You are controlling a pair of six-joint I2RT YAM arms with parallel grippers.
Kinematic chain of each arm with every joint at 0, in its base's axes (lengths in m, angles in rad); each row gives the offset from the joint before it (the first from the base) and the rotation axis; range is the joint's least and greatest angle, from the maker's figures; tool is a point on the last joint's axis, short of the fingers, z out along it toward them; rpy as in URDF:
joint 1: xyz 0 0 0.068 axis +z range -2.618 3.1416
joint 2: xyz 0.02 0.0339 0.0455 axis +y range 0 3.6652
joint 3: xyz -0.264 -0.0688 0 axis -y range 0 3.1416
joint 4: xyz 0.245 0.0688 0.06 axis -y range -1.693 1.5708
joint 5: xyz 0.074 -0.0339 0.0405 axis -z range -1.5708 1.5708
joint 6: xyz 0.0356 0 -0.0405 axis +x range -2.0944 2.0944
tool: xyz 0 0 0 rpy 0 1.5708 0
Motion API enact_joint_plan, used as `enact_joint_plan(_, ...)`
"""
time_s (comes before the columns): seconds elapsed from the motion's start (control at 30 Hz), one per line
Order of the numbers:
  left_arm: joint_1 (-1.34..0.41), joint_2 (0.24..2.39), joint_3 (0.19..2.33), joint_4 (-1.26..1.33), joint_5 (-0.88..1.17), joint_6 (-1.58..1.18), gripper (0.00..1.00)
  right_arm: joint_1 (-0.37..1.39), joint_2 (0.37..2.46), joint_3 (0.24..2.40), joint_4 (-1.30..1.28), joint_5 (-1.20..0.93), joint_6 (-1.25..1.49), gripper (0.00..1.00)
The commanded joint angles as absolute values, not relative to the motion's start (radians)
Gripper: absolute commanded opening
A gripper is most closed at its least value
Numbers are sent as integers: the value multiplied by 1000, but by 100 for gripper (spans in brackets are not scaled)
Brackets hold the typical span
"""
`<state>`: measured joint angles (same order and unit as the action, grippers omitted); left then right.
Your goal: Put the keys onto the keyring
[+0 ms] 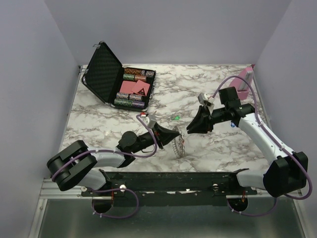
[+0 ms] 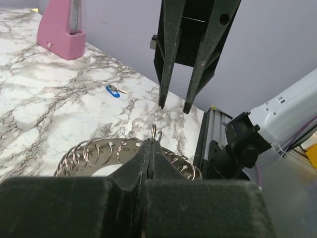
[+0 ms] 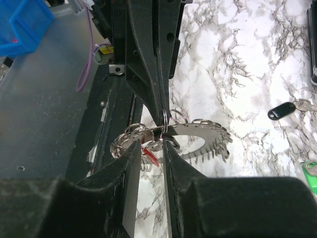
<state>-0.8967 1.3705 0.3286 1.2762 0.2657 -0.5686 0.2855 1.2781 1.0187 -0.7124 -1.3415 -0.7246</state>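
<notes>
The keyring [image 3: 208, 131] is a flat silvery ring hung with several small split rings, with a red key [image 3: 151, 155] on it. It is held well above the table near the front middle [image 1: 181, 147]. My left gripper [image 1: 177, 135] is shut on one small split ring [image 2: 155, 134] at its top. My right gripper [image 3: 151, 144] is open, its tips facing the left gripper's, close to the ring and the red key. In the left wrist view its fingers [image 2: 162, 96] hang just above the pinched ring. A green key [image 1: 176, 118], a blue key [image 2: 113, 91] and a black key [image 3: 281, 111] lie loose on the marble.
An open black case [image 1: 105, 69] of small coloured items stands at the back left. A pink stand [image 1: 244, 82] is at the back right. The table's front rail [image 1: 173, 181] runs just in front of the keyring. Purple cables loop off both arms.
</notes>
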Motion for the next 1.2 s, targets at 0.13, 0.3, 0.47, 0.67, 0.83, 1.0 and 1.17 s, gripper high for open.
enact_joint_plan(0.13,-881,1362,354,1434,406,-549,0,287,1269,973,-586,-1400,-592,33)
enact_joint_plan(0.3,-881,1390,379,1456,407,-563,0,299,1270,957,-552,-1407,-562,33)
enact_joint_plan(0.47,-881,1394,385,1459,397,-563,0,311,1273,953,-537,-1401,-545,35)
enact_joint_plan(0.67,-881,1396,388,1459,387,-560,0,324,1278,946,-523,-1390,-528,35)
enact_joint_plan(0.83,-881,1396,394,1466,385,-561,0,334,1285,939,-497,-1376,-503,35)
enact_joint_plan(1.0,-881,1397,397,1477,379,-563,0,345,1290,936,-488,-1364,-497,35)
enact_joint_plan(1.17,-881,1393,390,1480,364,-561,0,348,1292,937,-489,-1358,-495,27)
